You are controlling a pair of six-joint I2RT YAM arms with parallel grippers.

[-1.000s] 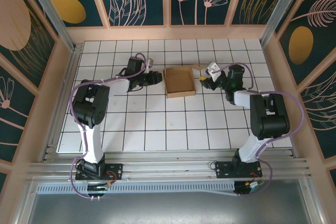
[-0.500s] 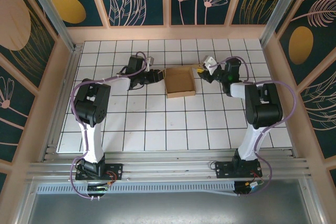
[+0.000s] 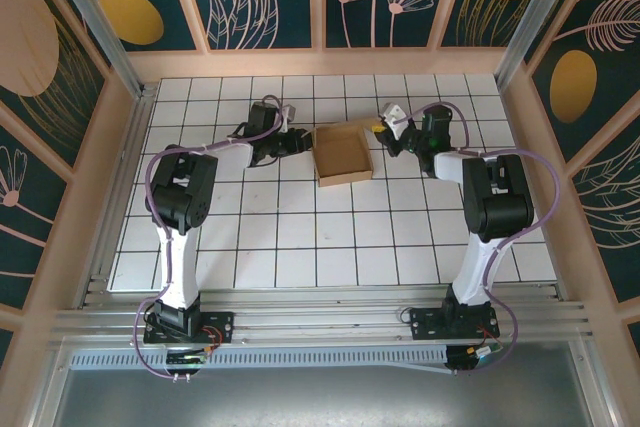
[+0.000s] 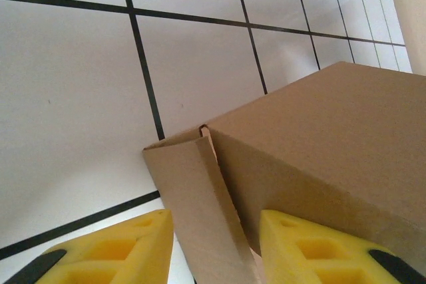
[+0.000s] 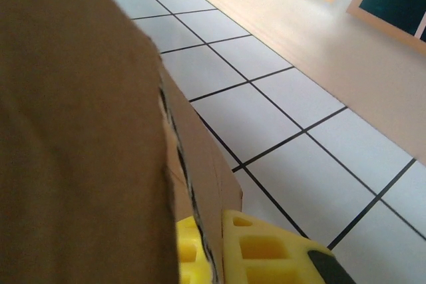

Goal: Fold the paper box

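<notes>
Paper box [image 3: 342, 155]: brown kraft cardboard, matt, faintly fibrous; cut edges rough, fluted core showing at one edge.
Tabletop [image 3: 300, 237]: white tiles, smooth, slight sheen, black grid lines.
Pads [image 4: 106, 251] of left gripper [image 4: 213, 247]: yellow, matt, look like moulded foam or rubber.
Front rail [image 3: 320, 325]: bare, dull-silver metal.
</notes>
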